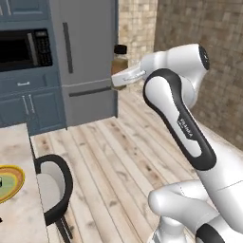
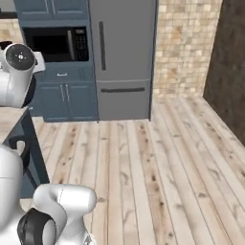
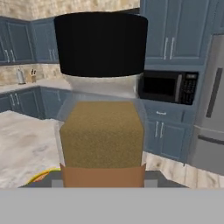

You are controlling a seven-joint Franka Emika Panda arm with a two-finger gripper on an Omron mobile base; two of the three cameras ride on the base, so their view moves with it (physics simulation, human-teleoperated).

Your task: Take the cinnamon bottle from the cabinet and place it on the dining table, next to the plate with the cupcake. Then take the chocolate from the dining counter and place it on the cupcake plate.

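Cinnamon bottle (image 1: 119, 64) up in the air, upright, carried at the end of the arm in front of the grey fridge (image 1: 88, 57). Black cap on top, brown-orange powder below a clear neck. In the hand view the bottle (image 3: 101, 109) stands right against the camera, cap uppermost.

Gripper (image 1: 124, 77) closed on the bottle's lower body: jaws only partly apart, the bottle's width between them, a white finger lying across its side in the left base view. The finger tips themselves are hidden behind the bottle in the hand view.

Working outward from the bottle: the fridge stands directly behind it. Left of the fridge, a black microwave (image 1: 26, 49) set into slate-blue cabinets (image 1: 33, 102), with drawers and doors beneath. Right of the fridge, a tan brick wall (image 1: 137, 28). Pale wood plank floor (image 1: 114, 161) lies under the bottle, well below it.

Well below and left of the bottle, the dining table (image 1: 16, 209) with its beige marbled top. On it, at the picture's left edge, part of the yellow-olive plate (image 1: 12, 182), with a small dark thing on it, cut off and too small to tell. A dark-framed chair (image 1: 54, 190) sits just beside the table's edge. The plate's rim (image 3: 41, 176) also peeks out low left of the bottle in the hand view.
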